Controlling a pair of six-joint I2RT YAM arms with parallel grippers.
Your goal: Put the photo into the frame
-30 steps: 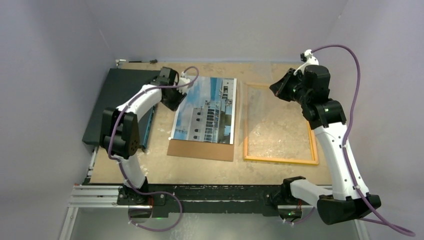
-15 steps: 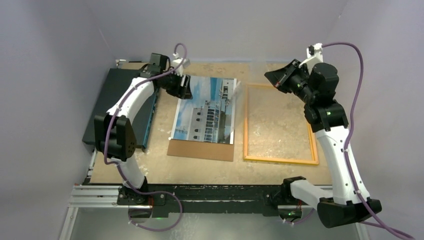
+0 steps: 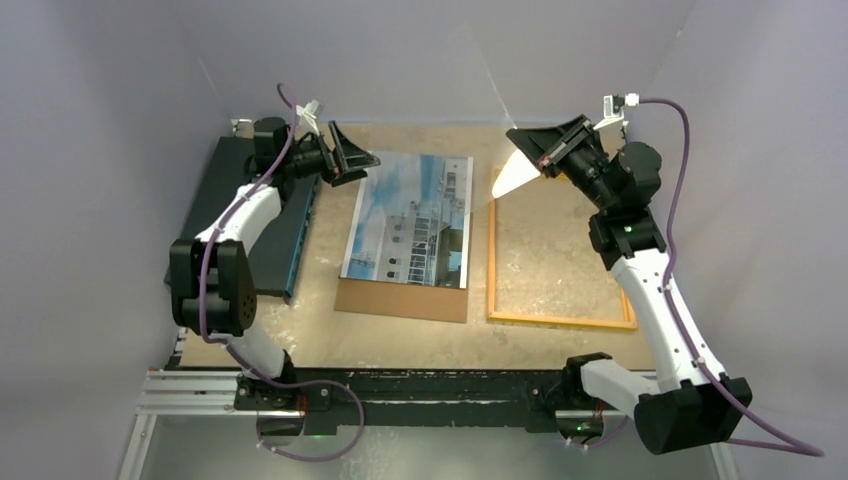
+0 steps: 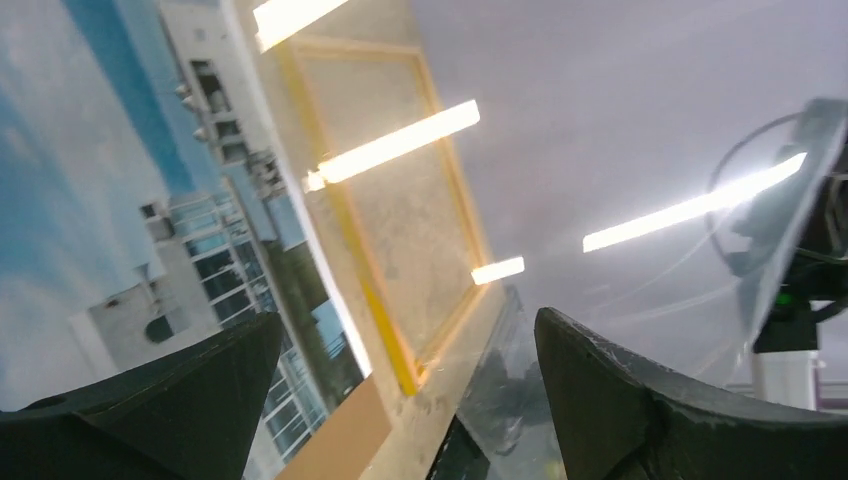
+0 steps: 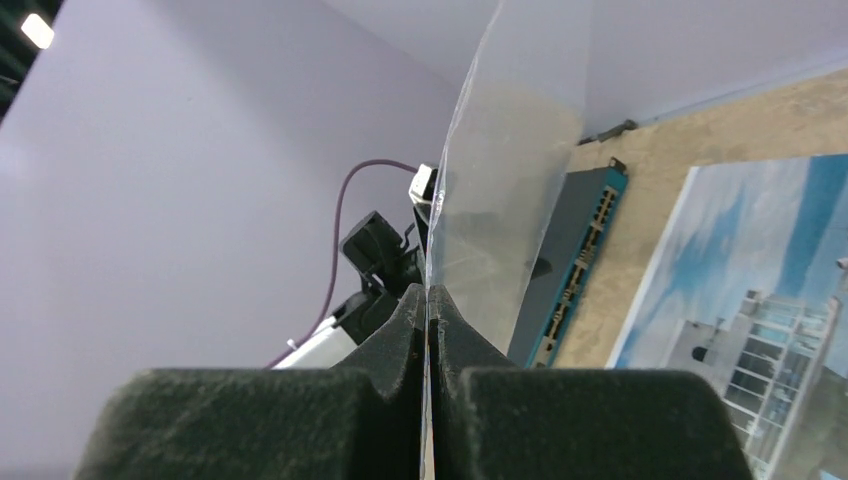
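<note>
Above the thin yellow-orange rectangular frame (image 3: 560,320), the right gripper (image 3: 532,152) pinches a clear plastic sheet (image 5: 510,150); well left of it, the left gripper (image 3: 352,155) gapes wide.

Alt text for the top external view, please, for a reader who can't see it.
The right gripper holds a clear sheet raised above the yellow frame. The photo lies on a brown board beside it, with the left gripper open near its far-left corner.
</note>
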